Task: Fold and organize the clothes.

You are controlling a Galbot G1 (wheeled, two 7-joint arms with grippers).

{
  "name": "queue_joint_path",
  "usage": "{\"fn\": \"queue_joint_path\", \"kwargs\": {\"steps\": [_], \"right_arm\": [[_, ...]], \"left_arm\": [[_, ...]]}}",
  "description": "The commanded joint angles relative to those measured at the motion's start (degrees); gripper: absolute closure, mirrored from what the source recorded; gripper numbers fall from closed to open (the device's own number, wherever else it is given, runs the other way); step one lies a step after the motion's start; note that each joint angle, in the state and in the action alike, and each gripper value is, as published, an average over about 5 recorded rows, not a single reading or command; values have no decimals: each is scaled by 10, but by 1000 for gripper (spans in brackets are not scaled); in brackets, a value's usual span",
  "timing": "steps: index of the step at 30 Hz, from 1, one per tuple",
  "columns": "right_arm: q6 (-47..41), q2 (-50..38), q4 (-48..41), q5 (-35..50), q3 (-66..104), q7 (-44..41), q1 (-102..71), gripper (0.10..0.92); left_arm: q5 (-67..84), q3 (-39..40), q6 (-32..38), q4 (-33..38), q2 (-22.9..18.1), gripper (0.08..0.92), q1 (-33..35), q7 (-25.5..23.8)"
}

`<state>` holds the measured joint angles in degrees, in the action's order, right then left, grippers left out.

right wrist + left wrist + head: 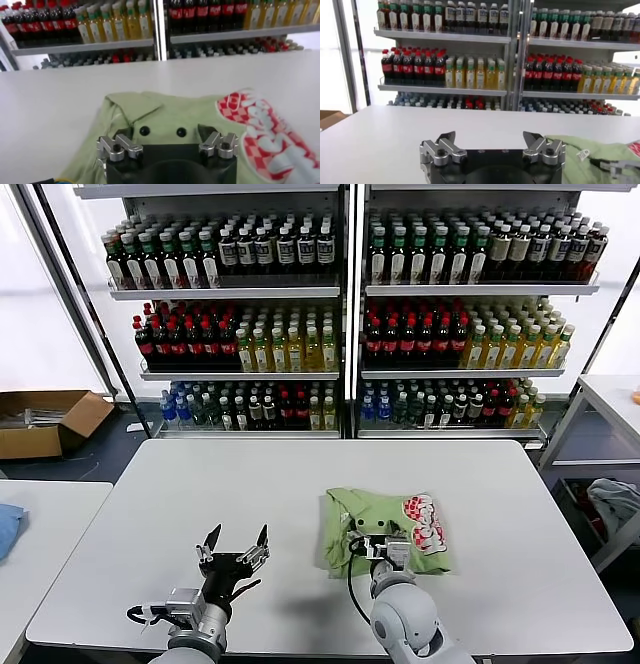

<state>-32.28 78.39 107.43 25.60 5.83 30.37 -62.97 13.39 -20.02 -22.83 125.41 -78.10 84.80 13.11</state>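
Note:
The light green polo shirt (385,529) lies folded in a compact bundle on the white table (300,484), right of centre, its red-and-white print (424,522) facing up at its right side. My right gripper (376,546) is open and low over the shirt's near edge; in the right wrist view its jaws (165,132) stand wide apart with the green fabric (170,112) and collar fold just beyond them. My left gripper (236,546) is open and empty above bare table, left of the shirt; the left wrist view shows it (490,137) with the shirt (590,152) off to one side.
Shelves of bottles (340,314) stand behind the table. A cardboard box (40,419) sits on the floor at far left. A blue cloth (8,526) lies on the side table at left. A grey-white cloth heap (615,504) sits at right under another table.

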Motion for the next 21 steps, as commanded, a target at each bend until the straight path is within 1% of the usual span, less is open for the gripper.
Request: {"fn": "queue_joint_path", "kwargs": {"steps": [1,9,17,21], "right_arm": [[-3,-52,115,-4,58,8,-49,203],[17,-44,113,29,106,1,-132,203],[20,-15,117,45,121,12,-160,203],[22,-12,104,57,127,14,-159,203]], "left_arm": [[0,1,0,-4,-1,177,-3,-1],[-1,13,-1,-16,-7,177,-15,-1],[-2,14,-1,-20,-8,177,-13,-2],[-2,13,-1,-20,-7,177,-12,-3]]}}
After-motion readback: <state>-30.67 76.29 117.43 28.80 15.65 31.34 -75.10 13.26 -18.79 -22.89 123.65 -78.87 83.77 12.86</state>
